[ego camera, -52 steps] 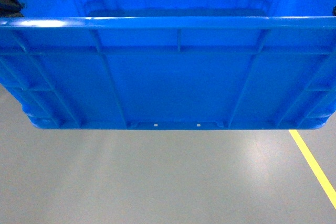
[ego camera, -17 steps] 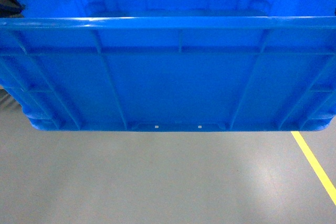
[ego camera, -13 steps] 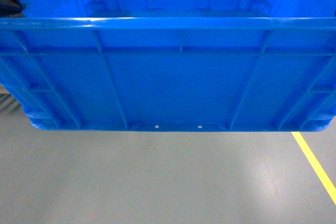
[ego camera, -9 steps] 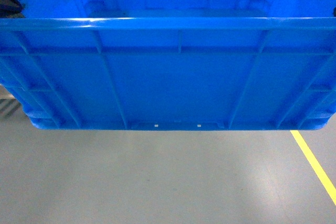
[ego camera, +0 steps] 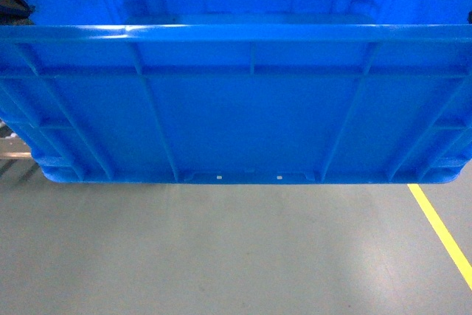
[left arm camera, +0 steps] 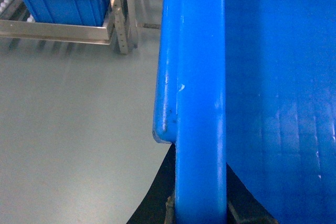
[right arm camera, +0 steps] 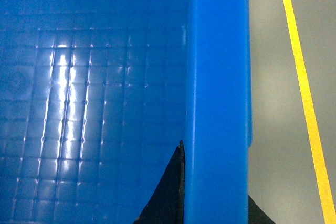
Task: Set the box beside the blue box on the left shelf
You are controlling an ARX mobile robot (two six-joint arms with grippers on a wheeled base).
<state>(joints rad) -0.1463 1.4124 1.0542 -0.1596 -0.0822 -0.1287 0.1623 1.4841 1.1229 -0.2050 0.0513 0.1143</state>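
Above the grey floor (ego camera: 221, 256) hangs the box (ego camera: 236, 108), each claw clamped on a side rim (carrying step); next, steer toward the shelf (left arm camera: 58, 30) beside the other blue box (left arm camera: 63, 1).

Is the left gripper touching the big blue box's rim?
Touching. In the left wrist view the left gripper straddles the box rim, a dark finger against each side of the rim.
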